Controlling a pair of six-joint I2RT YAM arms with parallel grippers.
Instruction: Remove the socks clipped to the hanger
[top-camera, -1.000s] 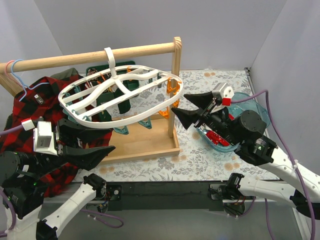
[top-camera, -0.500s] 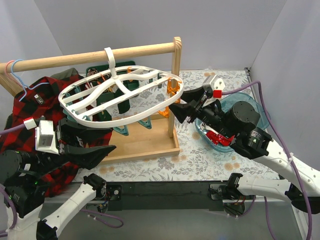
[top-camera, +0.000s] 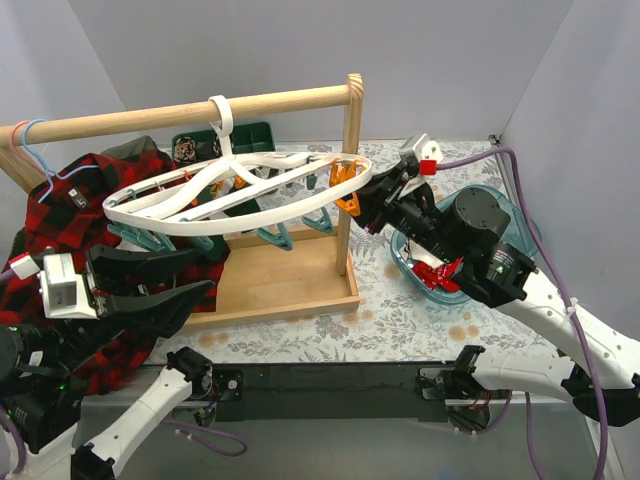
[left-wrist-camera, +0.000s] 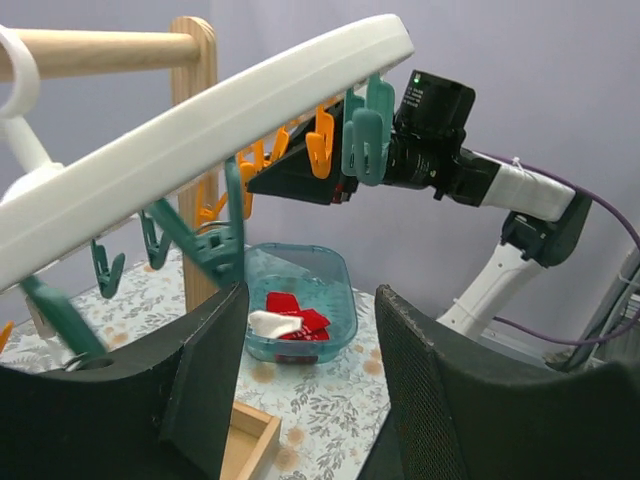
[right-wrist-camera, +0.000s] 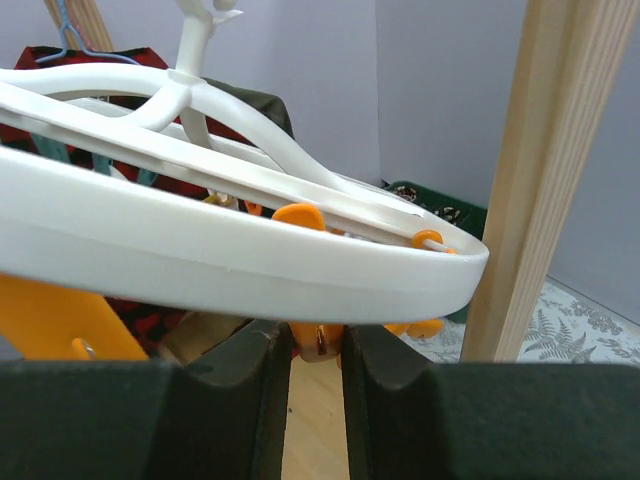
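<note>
The white oval hanger (top-camera: 125, 205) hangs by its hook from the wooden rail (top-camera: 150, 115) and is tilted, left end low. My right gripper (top-camera: 362, 205) is shut on an orange clip (right-wrist-camera: 320, 335) under the hanger's right end (right-wrist-camera: 200, 260). My left gripper (top-camera: 195, 275) is open and empty below the hanger's left part (left-wrist-camera: 200, 140). Red and white socks (top-camera: 437, 275) lie in the teal bin (top-camera: 500, 205), also in the left wrist view (left-wrist-camera: 290, 318). A dark green tray (top-camera: 250, 135) shows behind the rail.
The rail's wooden post (top-camera: 352, 150) stands right beside my right gripper, on a wooden base tray (top-camera: 280, 280). A red-and-black plaid shirt (top-camera: 60, 215) hangs at the left. Teal clips (left-wrist-camera: 365, 130) dangle under the frame.
My right gripper moved left to the hanger's right end and shut on an orange clip. The hanger tilted, its left side dropping. My left gripper shifted slightly left.
</note>
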